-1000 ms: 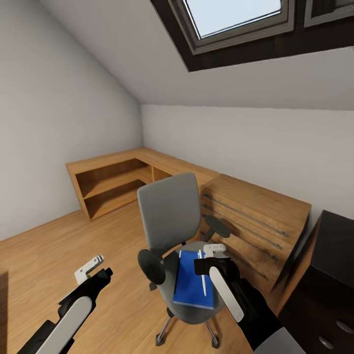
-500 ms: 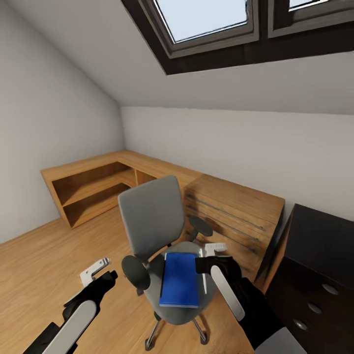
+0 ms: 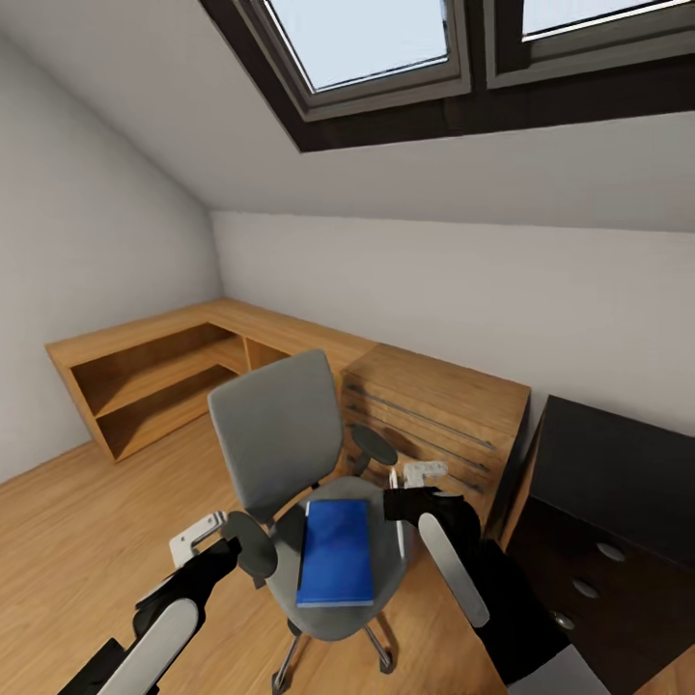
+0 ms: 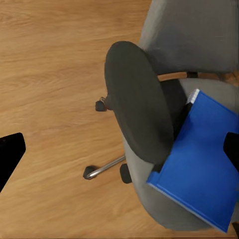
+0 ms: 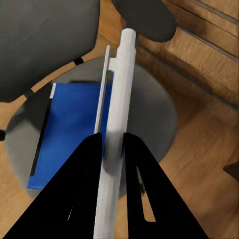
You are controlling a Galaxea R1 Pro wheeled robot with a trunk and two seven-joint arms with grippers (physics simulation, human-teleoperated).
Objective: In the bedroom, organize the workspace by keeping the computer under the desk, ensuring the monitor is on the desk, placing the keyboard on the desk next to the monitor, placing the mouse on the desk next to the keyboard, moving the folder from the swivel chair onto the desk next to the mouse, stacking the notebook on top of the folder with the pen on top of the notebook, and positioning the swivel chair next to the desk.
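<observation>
Right gripper (image 5: pixel 113 144) clamps pen (image 5: pixel 117 124) over folder (image 3: pixel 336 552); no legible txt.

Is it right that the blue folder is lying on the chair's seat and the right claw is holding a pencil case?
Not quite. The blue folder does lie on the swivel chair seat, but the right claw holds a slim white pen, not a pencil case. The right wrist view shows the pen pinched between the two dark fingers.

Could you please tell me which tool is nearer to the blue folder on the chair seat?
Right. The right tool, holding the pen, hangs just beyond the folder's far corner; the left tool is beyond the armrest.
</observation>
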